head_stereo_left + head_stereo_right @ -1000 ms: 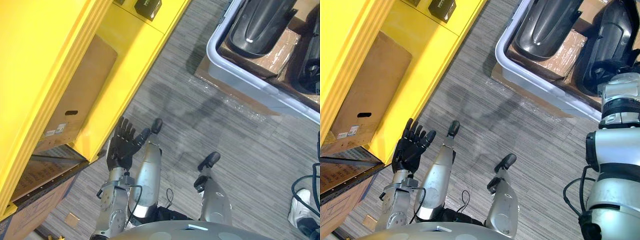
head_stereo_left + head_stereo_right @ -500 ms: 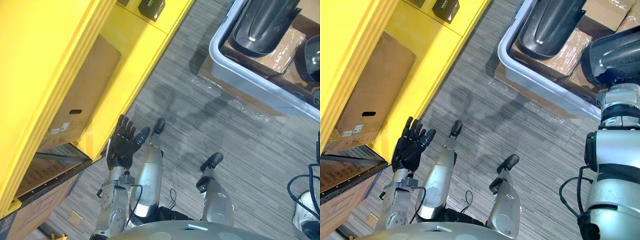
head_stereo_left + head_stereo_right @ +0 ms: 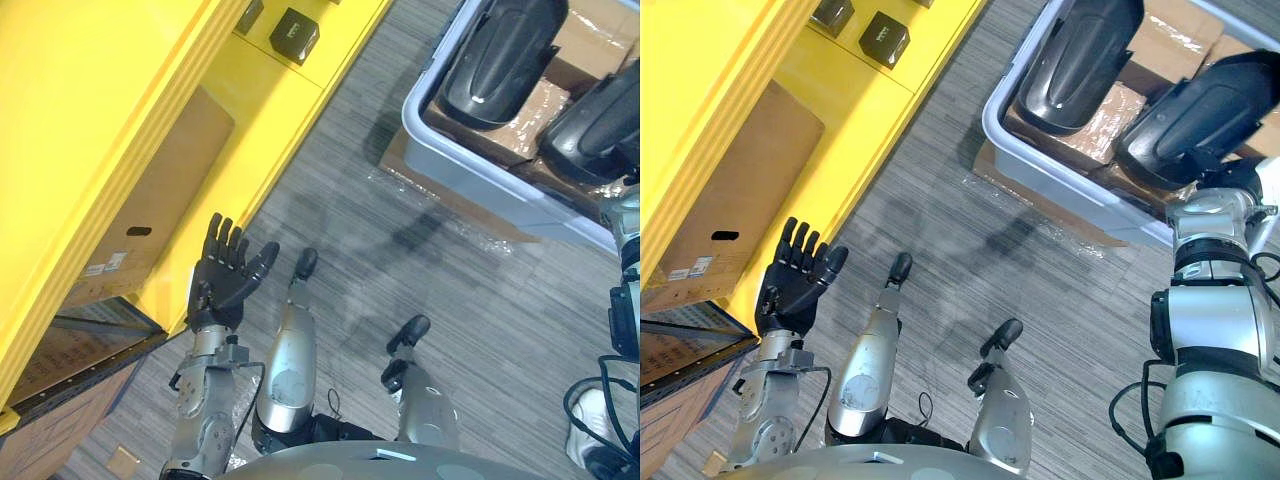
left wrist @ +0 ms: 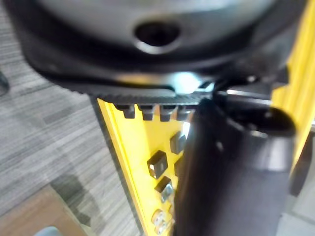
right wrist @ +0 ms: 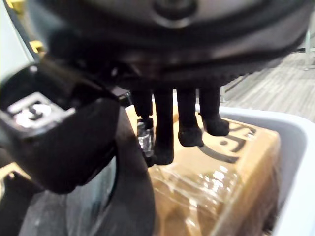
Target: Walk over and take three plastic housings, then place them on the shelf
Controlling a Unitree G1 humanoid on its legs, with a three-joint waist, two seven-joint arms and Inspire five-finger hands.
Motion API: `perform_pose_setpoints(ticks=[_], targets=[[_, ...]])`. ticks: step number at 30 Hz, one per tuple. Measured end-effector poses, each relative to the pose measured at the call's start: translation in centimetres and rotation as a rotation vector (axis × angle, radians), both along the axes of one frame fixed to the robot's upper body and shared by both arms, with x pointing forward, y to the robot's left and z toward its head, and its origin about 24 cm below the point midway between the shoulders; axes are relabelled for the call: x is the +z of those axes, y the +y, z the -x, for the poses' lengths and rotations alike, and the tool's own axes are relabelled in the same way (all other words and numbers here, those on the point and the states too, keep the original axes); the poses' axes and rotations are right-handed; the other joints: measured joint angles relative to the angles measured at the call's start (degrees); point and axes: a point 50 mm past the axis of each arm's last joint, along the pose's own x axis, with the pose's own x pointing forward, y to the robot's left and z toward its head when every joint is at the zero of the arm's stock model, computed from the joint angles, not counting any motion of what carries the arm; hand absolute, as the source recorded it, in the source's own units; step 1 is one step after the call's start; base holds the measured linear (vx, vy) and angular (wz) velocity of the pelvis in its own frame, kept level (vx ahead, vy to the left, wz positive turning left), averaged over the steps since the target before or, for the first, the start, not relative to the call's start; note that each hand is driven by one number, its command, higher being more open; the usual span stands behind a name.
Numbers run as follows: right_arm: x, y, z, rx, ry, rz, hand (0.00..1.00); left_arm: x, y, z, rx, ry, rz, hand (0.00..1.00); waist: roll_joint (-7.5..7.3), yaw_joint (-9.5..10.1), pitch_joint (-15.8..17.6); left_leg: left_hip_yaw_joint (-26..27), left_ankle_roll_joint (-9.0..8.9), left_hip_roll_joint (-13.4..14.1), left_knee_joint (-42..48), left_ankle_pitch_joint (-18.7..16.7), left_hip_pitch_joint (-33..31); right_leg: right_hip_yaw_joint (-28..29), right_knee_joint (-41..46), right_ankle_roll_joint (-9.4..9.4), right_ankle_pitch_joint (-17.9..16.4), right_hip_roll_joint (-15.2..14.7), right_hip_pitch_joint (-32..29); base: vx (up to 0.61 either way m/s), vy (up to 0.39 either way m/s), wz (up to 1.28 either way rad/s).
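Note:
A long black plastic housing (image 3: 1200,115) is held tilted over the near edge of the grey bin (image 3: 1040,170), with my right hand (image 5: 166,128) shut on it; in the right wrist view the fingers and thumb curl round its dark edge (image 5: 133,196). A second black housing (image 3: 1075,60) lies in the bin on wrapped cardboard boxes (image 3: 1102,118). The yellow shelf (image 3: 250,130) runs along my left. My left hand (image 3: 225,275) is raised beside the shelf's edge, open and holding nothing.
A brown cardboard box (image 3: 150,210) sits in the lower shelf bay, and small black boxes (image 3: 294,35) stand farther along the shelf. Grey striped carpet (image 3: 420,260) lies between shelf and bin. A person's white shoe (image 3: 588,440) is at the lower right.
My right hand has raised the housing from the bin and swung it nearer, now tilted above the wrist. The view has shifted. My left hand stays open, a little higher.

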Motion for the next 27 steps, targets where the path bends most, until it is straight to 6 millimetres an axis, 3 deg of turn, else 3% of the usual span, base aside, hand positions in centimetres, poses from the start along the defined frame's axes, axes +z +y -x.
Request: perform_pose_setpoints(ticks=[4,8,12,14,21,27], targets=[[0.8,1.4,-1.0,0.033,-0.069,0.052,0.0,0.6,0.6,0.1,0.021,-0.019,-0.051,1.0,-1.32,-0.73,-0.39,0.67,0.0,0.22,-1.24,0.43,2.36,0.18,-0.07,0.0,-0.03,0.04,1.48,-0.02,-0.018,-0.06],[1.6,2.7,-1.5,0.08,-0.115,0.132,0.0,2.4,1.5,-0.2,0.043,-0.082,-0.158,1.0,-3.44,-1.39,-1.53,1.51,0.05,0.49,-3.4,1.22,4.76,0.72,-0.13,0.01,-0.05,0.08,2.48,-0.02,-0.017,-0.07],[0.0,3.6,-1.5,0.124,-0.078,0.169,0.0,4.3,2.8,-0.5,0.083,-0.143,-0.271,1.0,-6.03,-1.7,-4.26,2.56,0.11,0.54,-4.22,1.28,6.18,1.5,-0.37,0.03,-0.07,0.06,3.05,0.01,-0.013,-0.09],[-0.8,3.9,-1.5,0.131,-0.061,0.16,0.0,5.0,3.2,-1.0,0.086,-0.169,-0.29,1.0,-6.59,-2.15,-5.03,2.72,0.11,0.54,-4.23,1.28,6.77,1.56,-0.4,0.03,-0.06,0.05,3.59,0.0,0.0,0.0],[-2.0,4.7,-1.7,0.162,-0.021,0.206,0.0,6.6,3.0,-3.1,-0.027,-0.199,-0.354,1.0,-6.6,-3.2,-6.66,4.43,0.47,0.61,-4.29,1.04,8.29,3.08,-1.2,0.46,0.32,0.05,4.42,-0.03,-0.006,-0.1],[0.2,6.3,-2.3,0.268,-0.112,0.353,0.0,7.8,2.6,-6.5,-0.213,-0.175,-0.404,1.0,-6.79,-4.88,-6.82,6.02,0.26,0.58,-4.27,1.2,8.56,4.7,-3.08,0.33,2.17,0.24,4.39,-0.01,-0.005,-0.12]])
